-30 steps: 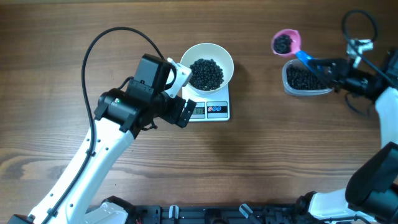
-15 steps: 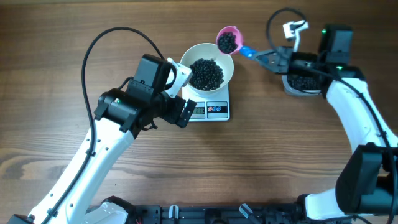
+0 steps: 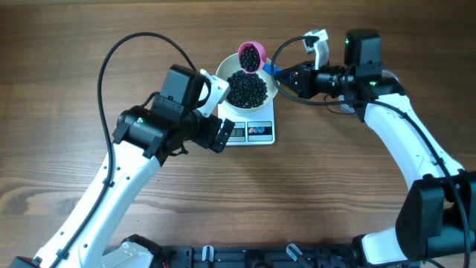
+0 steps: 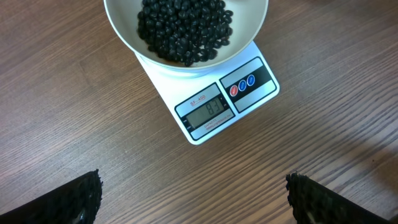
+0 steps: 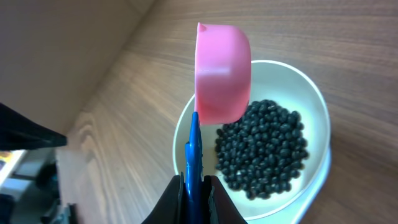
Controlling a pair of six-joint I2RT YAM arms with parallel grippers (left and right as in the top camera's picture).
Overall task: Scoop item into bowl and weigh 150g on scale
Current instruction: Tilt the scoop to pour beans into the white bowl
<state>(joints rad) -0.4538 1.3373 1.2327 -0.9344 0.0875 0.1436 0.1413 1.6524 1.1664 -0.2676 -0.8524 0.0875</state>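
The white bowl (image 3: 249, 110) stands on the white scale (image 3: 256, 132), and black beans, the item (image 3: 247, 88), cover its floor. A pink scoop (image 3: 251, 56) with beans in it hangs over the bowl's far rim. My right gripper (image 3: 286, 77) is shut on its blue handle. The right wrist view shows the scoop's pink underside (image 5: 222, 71), the handle (image 5: 194, 149) pinched in the gripper (image 5: 194, 186), and beans (image 5: 264, 146) in the bowl (image 5: 314, 102) below. My left gripper (image 3: 219, 112) is open and empty, just left of the scale. Its view shows the scale (image 4: 249, 84) with a lit display (image 4: 207, 111).
The left arm's black cable (image 3: 134, 45) loops over the back left of the wooden table. The right arm (image 3: 401, 141) reaches in from the right side. The arm bases (image 3: 223, 257) line the front edge.
The right gripper has carried the filled scoop leftwards, from above the tub at the right to over the bowl's far rim. The left arm has not moved.
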